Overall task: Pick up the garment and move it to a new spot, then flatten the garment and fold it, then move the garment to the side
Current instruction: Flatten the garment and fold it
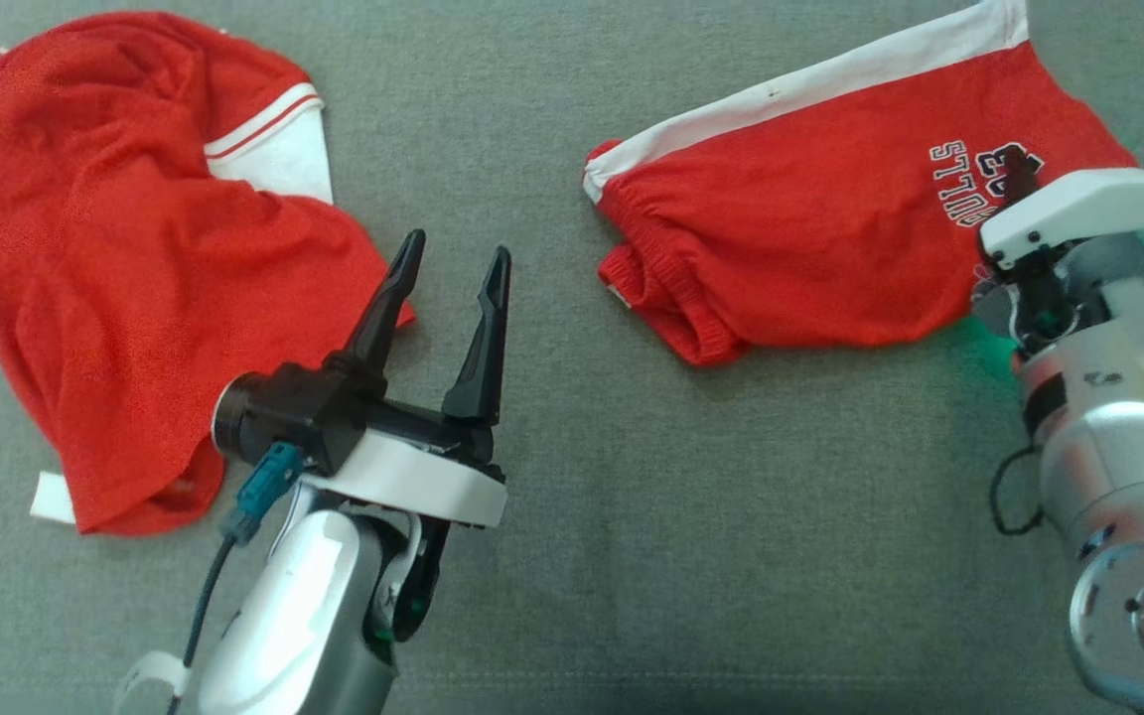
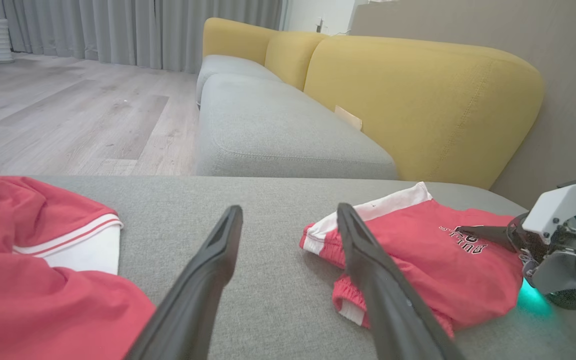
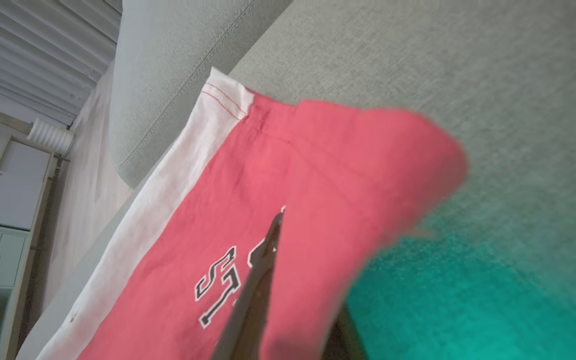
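Head view: lettered red garment [image 1: 810, 228] lies on grey cushion [image 1: 572, 497], right of centre, white stripe along its far edge, elastic band end toward the middle. Right gripper [image 1: 1019, 179] clamped on its cloth at the black print (lettering reads sideways from here). Right wrist view: fold of red fabric lifted beside one finger [image 3: 260, 270], blurred. Left gripper [image 1: 458, 248] spread wide, nothing between its fingers, just beside crumpled red jersey [image 1: 135, 248] with white sleeves. Two cloths well apart.
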Motion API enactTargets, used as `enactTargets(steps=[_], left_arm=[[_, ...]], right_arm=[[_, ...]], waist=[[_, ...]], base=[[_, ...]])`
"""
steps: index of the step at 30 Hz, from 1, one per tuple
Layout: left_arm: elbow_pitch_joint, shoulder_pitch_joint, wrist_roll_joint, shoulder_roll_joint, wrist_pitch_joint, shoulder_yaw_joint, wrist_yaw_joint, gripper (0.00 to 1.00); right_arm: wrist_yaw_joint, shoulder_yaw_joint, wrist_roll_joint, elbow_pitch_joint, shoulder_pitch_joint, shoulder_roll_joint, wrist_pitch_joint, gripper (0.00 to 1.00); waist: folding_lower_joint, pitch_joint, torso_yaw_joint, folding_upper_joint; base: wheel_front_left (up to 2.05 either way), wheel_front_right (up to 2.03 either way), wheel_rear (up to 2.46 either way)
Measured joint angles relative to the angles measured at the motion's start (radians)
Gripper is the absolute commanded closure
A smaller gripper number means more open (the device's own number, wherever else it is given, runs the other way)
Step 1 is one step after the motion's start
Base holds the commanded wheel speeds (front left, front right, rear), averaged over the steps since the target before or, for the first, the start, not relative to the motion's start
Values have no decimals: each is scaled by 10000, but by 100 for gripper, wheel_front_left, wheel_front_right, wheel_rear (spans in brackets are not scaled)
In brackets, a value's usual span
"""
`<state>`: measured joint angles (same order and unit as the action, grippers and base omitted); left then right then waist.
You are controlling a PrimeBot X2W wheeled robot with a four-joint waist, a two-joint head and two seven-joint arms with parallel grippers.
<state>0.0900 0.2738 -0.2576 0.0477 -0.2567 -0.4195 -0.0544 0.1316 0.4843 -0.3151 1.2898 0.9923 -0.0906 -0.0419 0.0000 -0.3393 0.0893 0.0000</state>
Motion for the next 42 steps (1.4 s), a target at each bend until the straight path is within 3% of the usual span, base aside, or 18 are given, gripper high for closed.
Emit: enactTargets(steps=[10, 15, 27, 38, 42], left_arm=[[23, -232, -4, 0, 0, 107, 0, 0], [31, -494, -6, 0, 0, 117, 0, 0], [33, -905, -96, 4, 0, 107, 0, 0], [33, -905, -184, 4, 0, 81, 0, 0], [35, -970, -184, 4, 0, 71, -2, 0]], right_arm=[[0, 297, -25, 15, -1090, 127, 2010, 100], [0, 491, -105, -169, -1500, -259, 2512, 100], [0, 1055, -25, -502, -2071, -775, 2811, 100], [0, 909, 472, -646, -2034, -635, 2828, 100], [0, 267, 917, -1053, -2002, -339, 2886, 100]], waist=[[0, 576, -566, 0], [0, 862, -764, 0], [0, 1367, -751, 0], [0, 1523, -457, 0], [0, 1641, -385, 0]], base=[[0, 0, 0], [0, 0, 0], [0, 0, 0], [0, 0, 0], [0, 0, 0]])
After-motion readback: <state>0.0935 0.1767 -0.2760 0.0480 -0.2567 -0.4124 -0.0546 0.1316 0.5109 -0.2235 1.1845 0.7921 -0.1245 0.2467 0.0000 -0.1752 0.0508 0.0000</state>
